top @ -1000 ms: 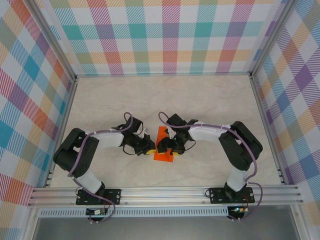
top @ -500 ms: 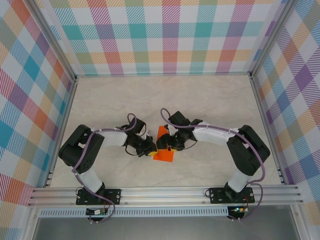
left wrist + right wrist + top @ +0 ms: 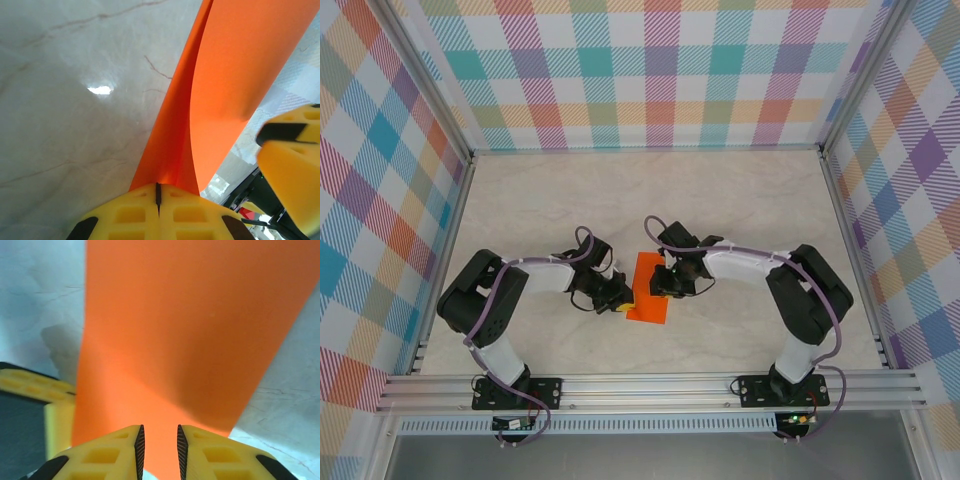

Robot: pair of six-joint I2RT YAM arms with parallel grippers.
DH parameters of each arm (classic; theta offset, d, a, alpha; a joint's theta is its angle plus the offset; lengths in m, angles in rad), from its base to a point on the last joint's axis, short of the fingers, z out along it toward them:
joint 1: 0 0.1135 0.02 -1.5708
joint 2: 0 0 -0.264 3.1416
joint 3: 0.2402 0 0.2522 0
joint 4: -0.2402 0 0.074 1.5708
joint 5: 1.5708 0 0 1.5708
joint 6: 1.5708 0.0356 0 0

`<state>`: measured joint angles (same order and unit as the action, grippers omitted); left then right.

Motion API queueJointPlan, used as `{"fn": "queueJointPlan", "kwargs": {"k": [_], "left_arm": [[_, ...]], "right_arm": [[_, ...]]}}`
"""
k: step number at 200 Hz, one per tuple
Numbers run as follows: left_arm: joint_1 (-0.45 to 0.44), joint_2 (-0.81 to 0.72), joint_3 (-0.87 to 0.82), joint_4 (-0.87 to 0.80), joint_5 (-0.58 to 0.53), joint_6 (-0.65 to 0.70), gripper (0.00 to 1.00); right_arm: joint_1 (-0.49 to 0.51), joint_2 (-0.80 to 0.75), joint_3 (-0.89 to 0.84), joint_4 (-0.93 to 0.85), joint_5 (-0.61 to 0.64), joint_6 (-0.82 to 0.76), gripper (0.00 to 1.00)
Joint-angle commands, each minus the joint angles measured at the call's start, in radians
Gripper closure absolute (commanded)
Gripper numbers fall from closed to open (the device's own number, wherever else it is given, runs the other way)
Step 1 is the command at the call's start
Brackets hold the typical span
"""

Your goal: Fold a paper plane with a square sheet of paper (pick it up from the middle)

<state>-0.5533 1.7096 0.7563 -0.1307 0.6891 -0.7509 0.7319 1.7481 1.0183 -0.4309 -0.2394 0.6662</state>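
paper (image 3: 225, 75) sits pinched in left end effector (image 3: 158, 190).

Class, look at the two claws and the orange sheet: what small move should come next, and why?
Probably the right claw should close fully on the orange sheet. Its jaws stand a narrow gap apart with orange paper showing in the gap, while the left claw is shut on one edge of the sheet.
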Motion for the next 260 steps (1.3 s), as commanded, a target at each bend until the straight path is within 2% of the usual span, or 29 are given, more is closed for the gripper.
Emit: {"fn": "queueJointPlan", "kwargs": {"k": [1, 31, 72, 131, 156, 202, 260], "left_arm": [[-0.017, -0.046, -0.013, -0.011, -0.004, -0.002, 0.97], [-0.027, -0.077, -0.037, 0.044, 0.039, -0.023, 0.96], [-0.042, -0.075, -0.055, 0.207, 0.112, -0.097, 0.88], [-0.063, -0.046, -0.028, 0.262, 0.106, -0.119, 0.85], [-0.063, -0.023, -0.025, 0.304, 0.08, -0.156, 0.86], [-0.063, 0.007, -0.003, 0.33, 0.057, -0.176, 0.86], [-0.063, 0.015, 0.001, 0.338, 0.031, -0.194, 0.85]], "right_arm": [[-0.002, 0.028, 0.037, -0.041, 0.015, 0.017, 0.74], [-0.002, 0.052, 0.048, -0.066, 0.024, 0.022, 0.74], [-0.002, 0.079, 0.075, -0.109, 0.018, 0.024, 0.73], [-0.007, 0.076, 0.076, -0.089, -0.03, 0.042, 0.74], [-0.032, 0.004, 0.042, -0.071, -0.049, 0.064, 0.76], [-0.096, -0.14, -0.067, -0.041, -0.064, 0.093, 0.75], [-0.114, -0.316, -0.219, 0.15, -0.119, 0.094, 0.59]]}}
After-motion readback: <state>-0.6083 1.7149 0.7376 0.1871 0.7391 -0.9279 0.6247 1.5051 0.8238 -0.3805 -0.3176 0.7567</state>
